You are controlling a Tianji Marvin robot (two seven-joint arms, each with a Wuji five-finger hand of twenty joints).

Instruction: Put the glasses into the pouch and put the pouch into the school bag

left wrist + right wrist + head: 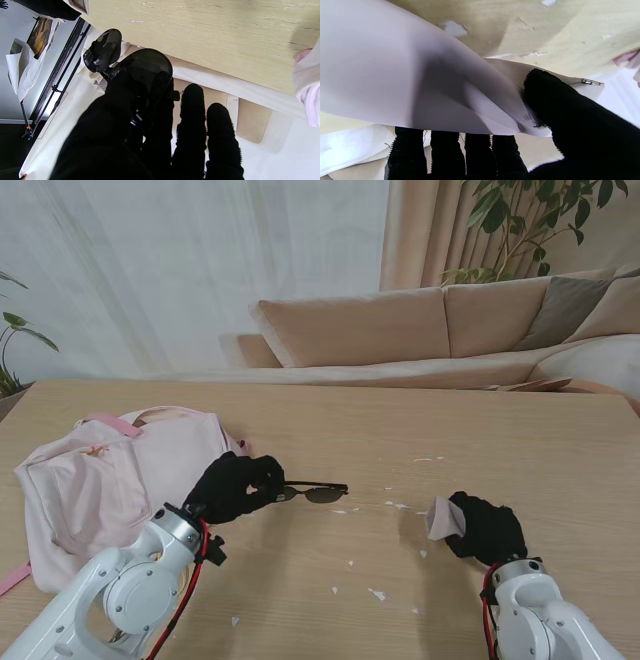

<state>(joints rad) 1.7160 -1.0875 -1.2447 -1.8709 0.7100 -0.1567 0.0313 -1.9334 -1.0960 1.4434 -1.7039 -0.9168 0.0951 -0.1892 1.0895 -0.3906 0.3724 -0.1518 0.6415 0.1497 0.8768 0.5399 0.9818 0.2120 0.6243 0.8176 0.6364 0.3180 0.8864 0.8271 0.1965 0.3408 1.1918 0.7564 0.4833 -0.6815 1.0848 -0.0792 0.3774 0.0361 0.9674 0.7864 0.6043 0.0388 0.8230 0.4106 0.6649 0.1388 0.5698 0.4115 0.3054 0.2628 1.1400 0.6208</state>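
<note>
The left hand (pixel 232 486) grips the glasses (pixel 318 493), their length pointing right toward the pouch (pixel 441 518) pinched in the right hand (pixel 487 527), well apart across the table (pixel 420 430)

You've got a light wood table (pixel 400 420) with white flecks (pixel 376 593) scattered over it. Past its far edge there's a beige sofa (pixel 400 330), with sheer white curtains (pixel 180 270) glowing with daylight behind it, a tan drape (pixel 415 230) alongside, and leafy plants (pixel 540 220) at the far right.
</note>
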